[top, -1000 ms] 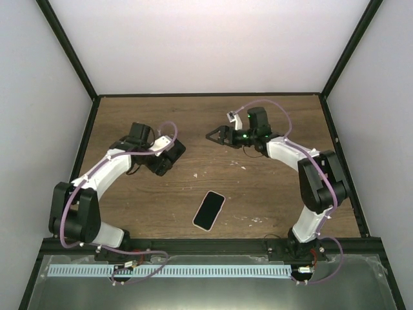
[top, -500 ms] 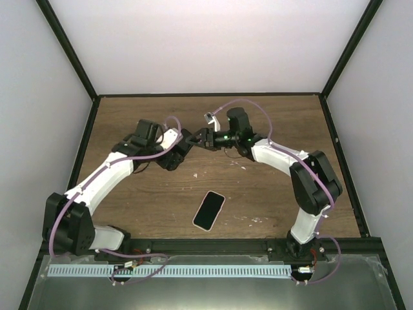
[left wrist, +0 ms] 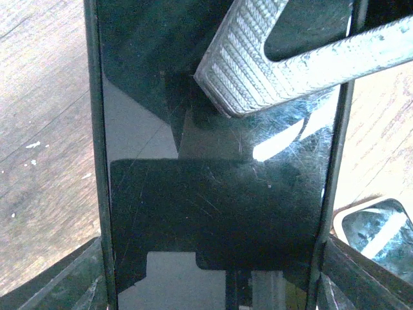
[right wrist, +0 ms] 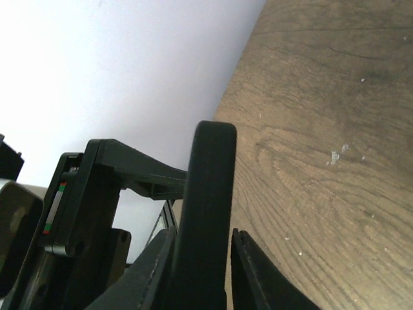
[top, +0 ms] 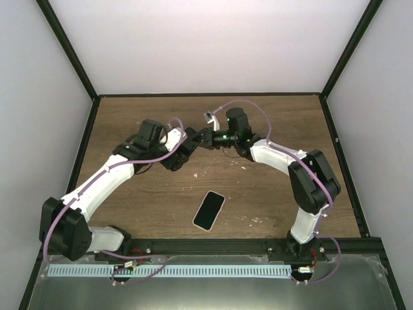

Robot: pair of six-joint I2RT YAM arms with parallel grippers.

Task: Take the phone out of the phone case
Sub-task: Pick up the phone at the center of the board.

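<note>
A black glossy slab with raised dark edges, the phone in its phone case (left wrist: pixel 213 194), is held above the table. I cannot tell phone from case. My left gripper (left wrist: pixel 216 271) is shut across its width, one finger on each long edge. In the top view the left gripper (top: pixel 183 150) meets my right gripper (top: pixel 199 139) over the table's middle back. My right gripper (right wrist: pixel 200 255) is shut on the slab's thick rounded edge (right wrist: pixel 208 194). One of its ribbed pads (left wrist: pixel 258 71) lies flat on the glossy face.
A second dark phone-shaped slab with a pale rim (top: pixel 208 210) lies flat on the wooden table (top: pixel 271 194) near the front, also in the left wrist view as the pale-rimmed slab (left wrist: pixel 377 229). White walls and black frame posts (top: pixel 71 58) enclose the table.
My right gripper swung left from the back middle to the left gripper and closed on the held slab. The left arm shifted slightly right, towards it.
</note>
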